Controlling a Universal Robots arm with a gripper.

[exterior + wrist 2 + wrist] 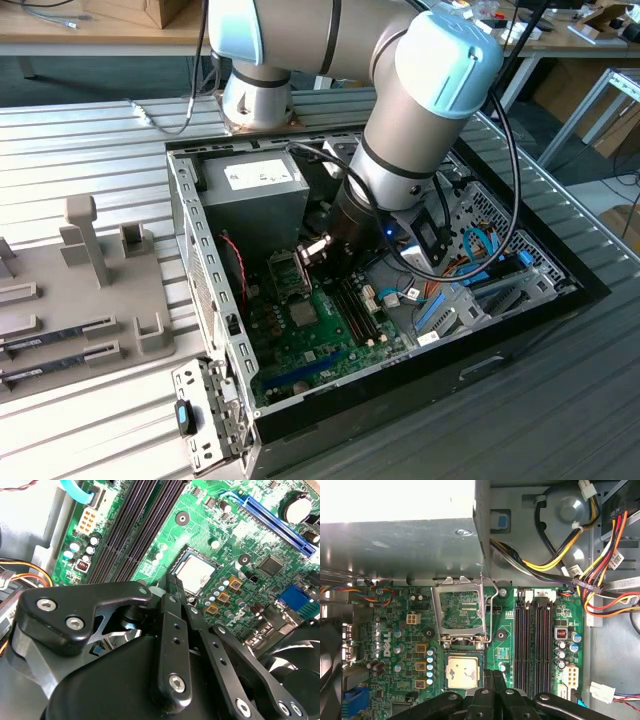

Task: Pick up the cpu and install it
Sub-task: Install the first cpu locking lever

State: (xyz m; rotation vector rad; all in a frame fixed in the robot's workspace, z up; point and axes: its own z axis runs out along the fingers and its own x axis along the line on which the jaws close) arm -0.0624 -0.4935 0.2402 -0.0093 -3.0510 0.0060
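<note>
The cpu (196, 573) is a pale silvery square lying flat in the motherboard socket, and it shows again in the first wrist view (463, 671). The socket's metal frame (461, 611) stands flipped open beside it. My gripper (176, 586) hangs low over the board, its tips right at the socket's edge next to the cpu. The black fingers (487, 677) lie close together with nothing visible between them. In the exterior view the gripper (318, 250) reaches down into the open computer case, just beside the socket (285, 270).
Dark memory slots (532, 640) run beside the socket. The grey power supply (255, 185) and bundled cables (600, 580) crowd the case's far side. A dark square chip (272, 566) and a blue slot (272, 520) sit further along the board. A grey fixture (70, 300) lies outside the case.
</note>
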